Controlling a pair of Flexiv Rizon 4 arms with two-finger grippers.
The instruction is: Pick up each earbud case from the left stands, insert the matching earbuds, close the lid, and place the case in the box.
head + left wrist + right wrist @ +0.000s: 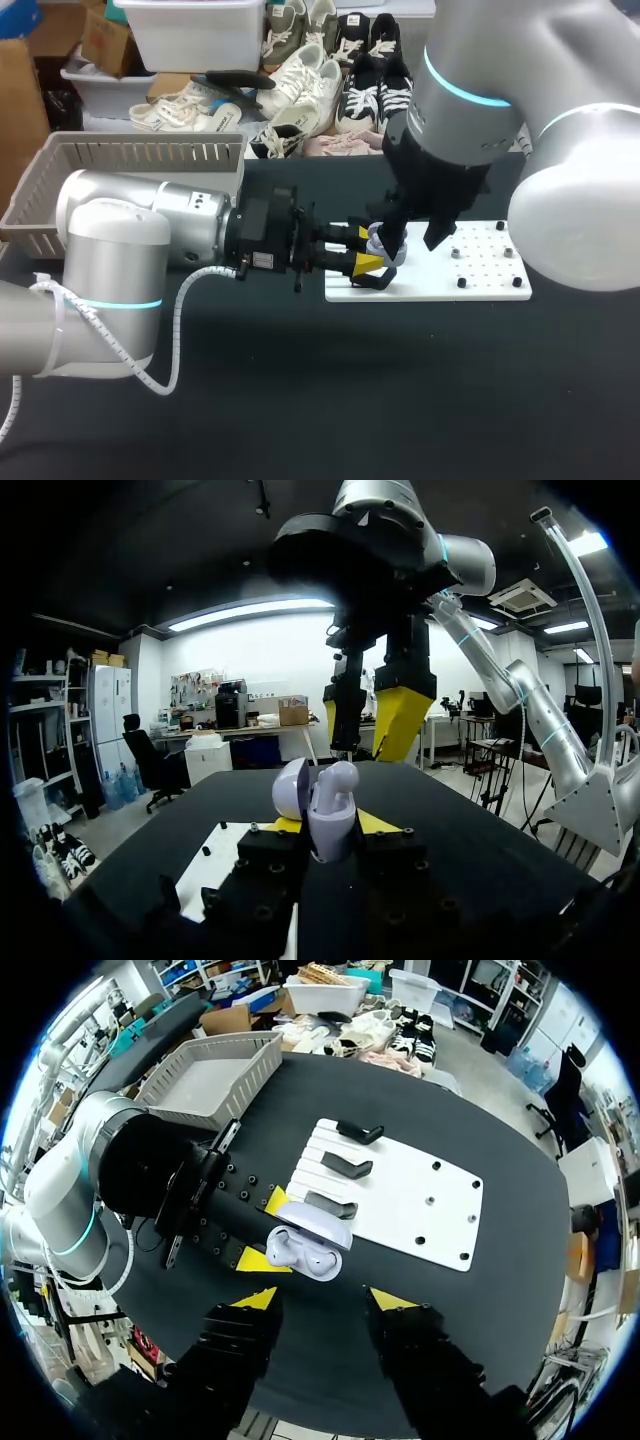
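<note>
A white earbud case (322,820) stands with its lid (291,786) open, and my left gripper (325,828) is shut on its sides. An earbud (336,780) sticks up out of the case. In the head view the case (386,246) hangs over the left part of the white board (490,275), with the left gripper (366,254) reaching in from the left. My right gripper (322,1300) hovers just above the case (305,1251), open, with nothing between its fingers. Seen from the left wrist, the right gripper (368,725) hangs behind and above the case.
Three black stands (345,1165) sit along the white board's (420,1195) left edge, with small pegs on its right part. A grey slatted basket (130,165) stands at the table's back left. The dark tabletop in front is bare.
</note>
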